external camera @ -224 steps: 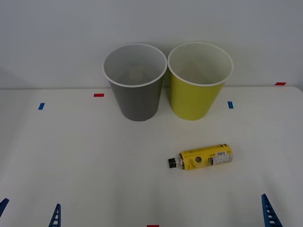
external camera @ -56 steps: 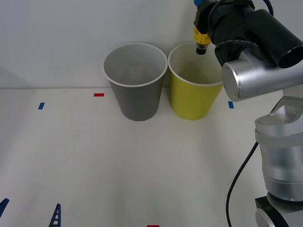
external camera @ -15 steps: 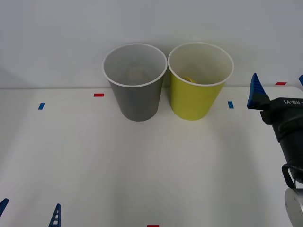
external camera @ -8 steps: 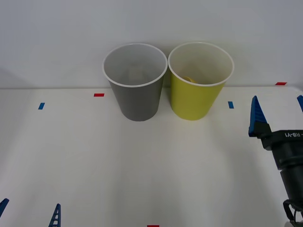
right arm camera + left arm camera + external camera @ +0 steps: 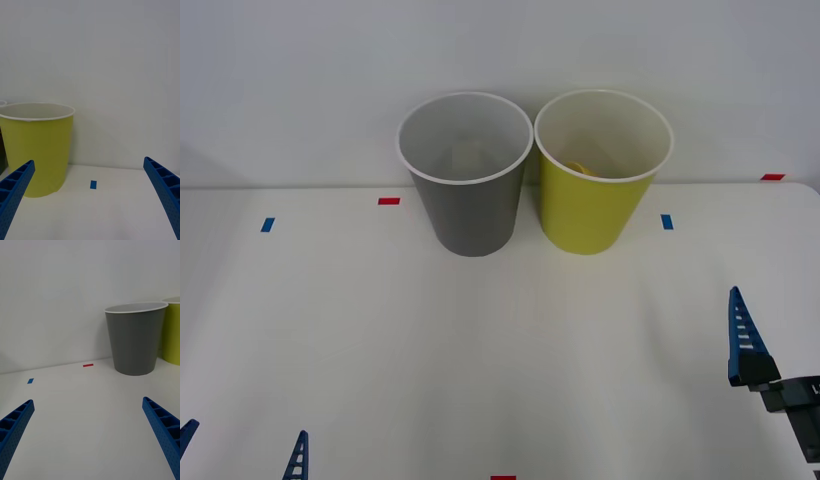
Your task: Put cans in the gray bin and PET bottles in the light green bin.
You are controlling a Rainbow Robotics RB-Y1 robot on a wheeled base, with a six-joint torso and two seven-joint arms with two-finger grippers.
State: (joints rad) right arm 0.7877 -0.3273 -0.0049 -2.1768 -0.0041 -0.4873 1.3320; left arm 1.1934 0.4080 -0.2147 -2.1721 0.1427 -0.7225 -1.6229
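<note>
Bottle lies inside the light green bin, at eleven o'clock from the released right gripper.

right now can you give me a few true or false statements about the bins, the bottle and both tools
1. The gray bin stands on the robot's left of the light green bin. True.
2. The yellow-labelled bottle lies on the table in front of the bins. False: a bit of yellow shows inside the light green bin.
3. The right tool is shut on the bottle. False: it is open and holds nothing, low at the table's right side.
4. The left tool is open, low at the near left edge. True.
5. The gray bin lies tipped on its side. False: both bins stand upright.
</note>
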